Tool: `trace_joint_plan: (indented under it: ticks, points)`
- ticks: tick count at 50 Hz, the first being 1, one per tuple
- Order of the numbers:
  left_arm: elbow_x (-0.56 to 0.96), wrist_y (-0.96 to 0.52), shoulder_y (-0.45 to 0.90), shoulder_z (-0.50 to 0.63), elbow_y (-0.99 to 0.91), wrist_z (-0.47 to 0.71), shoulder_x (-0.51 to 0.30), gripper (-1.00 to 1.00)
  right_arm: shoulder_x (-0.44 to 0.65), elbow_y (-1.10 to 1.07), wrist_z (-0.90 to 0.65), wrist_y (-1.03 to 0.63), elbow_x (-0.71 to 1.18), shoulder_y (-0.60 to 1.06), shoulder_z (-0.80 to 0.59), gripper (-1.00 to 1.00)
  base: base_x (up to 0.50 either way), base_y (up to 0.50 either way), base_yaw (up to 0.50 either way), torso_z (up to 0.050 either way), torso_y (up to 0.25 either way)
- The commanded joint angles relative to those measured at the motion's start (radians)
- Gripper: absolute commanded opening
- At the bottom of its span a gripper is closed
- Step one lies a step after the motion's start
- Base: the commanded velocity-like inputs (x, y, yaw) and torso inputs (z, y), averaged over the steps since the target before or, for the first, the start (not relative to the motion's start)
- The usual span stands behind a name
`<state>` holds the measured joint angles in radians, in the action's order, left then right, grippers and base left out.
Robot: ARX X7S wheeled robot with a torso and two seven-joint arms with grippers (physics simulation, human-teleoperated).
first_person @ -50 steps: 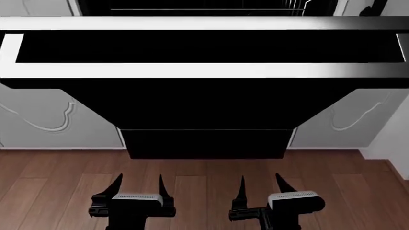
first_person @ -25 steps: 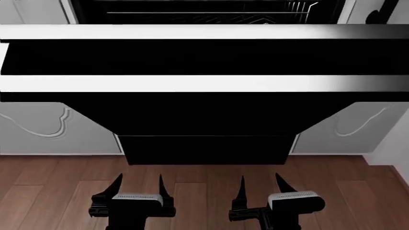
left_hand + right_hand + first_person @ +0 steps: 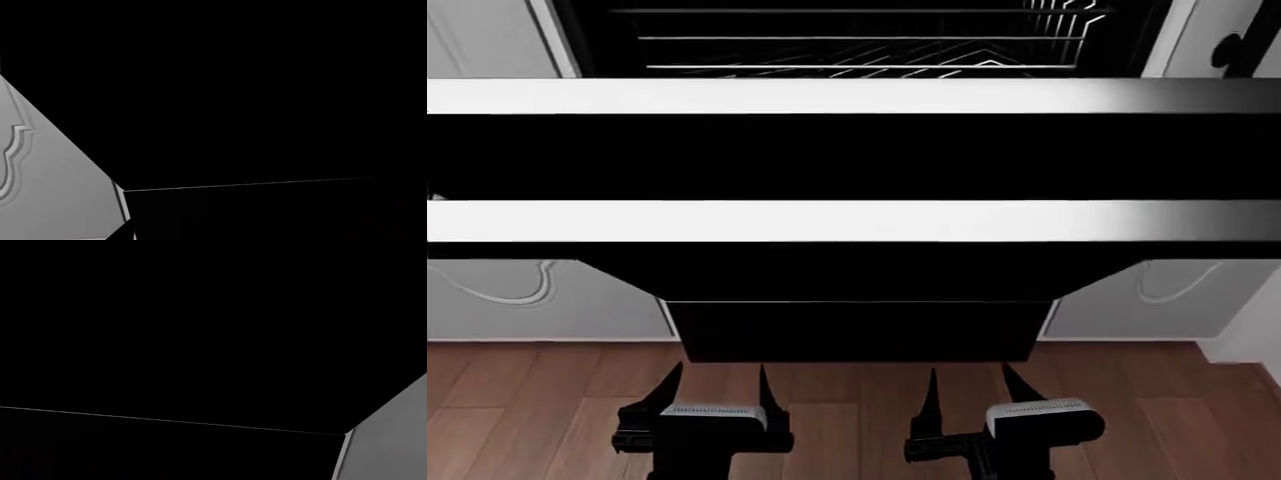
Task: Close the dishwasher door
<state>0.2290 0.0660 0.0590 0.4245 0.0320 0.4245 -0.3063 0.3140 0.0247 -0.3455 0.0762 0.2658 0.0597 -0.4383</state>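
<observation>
The dishwasher door (image 3: 854,155) hangs open, folded down toward the robot, its glossy black panel with the silver-white rectangular band spanning the full width of the head view. Behind the door, the black dishwasher cavity (image 3: 854,40) is exposed and holds wire racks (image 3: 868,55); no contents can be made out on them. Below the door, the appliance's black lower front (image 3: 861,330) meets the wooden floor (image 3: 534,420). Light grey cabinet doors (image 3: 521,300) with curved moulding flank the door on either side. The left end effector (image 3: 718,385) and the right end effector (image 3: 972,385) stand in front of the door, lower than its front edge and apart from it, above the floor; each has its fingers parted and holds nothing. The left wrist view shows mostly black surface of the dishwasher door (image 3: 267,100) with a sliver of grey cabinet (image 3: 47,190) at one side; the right wrist view shows the same black surface (image 3: 200,330), with grey at one corner.
</observation>
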Motion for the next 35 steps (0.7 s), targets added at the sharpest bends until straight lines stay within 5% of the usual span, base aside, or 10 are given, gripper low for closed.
trace_joint_plan:
  ticks: [1,35]
  points:
    - [0.003,0.001,0.001,0.002,0.001,0.001,-0.002,1.00,0.001,0.002,-0.002,0.002,0.001,0.001,-0.003,1.00,0.13,0.00,0.00,0.000,0.000]
    - [0.005,0.003,0.002,0.010,0.001,0.010,-0.006,1.00,0.006,0.003,-0.007,0.004,0.005,0.004,-0.011,1.00,0.13,0.00,0.00,0.000,0.000]
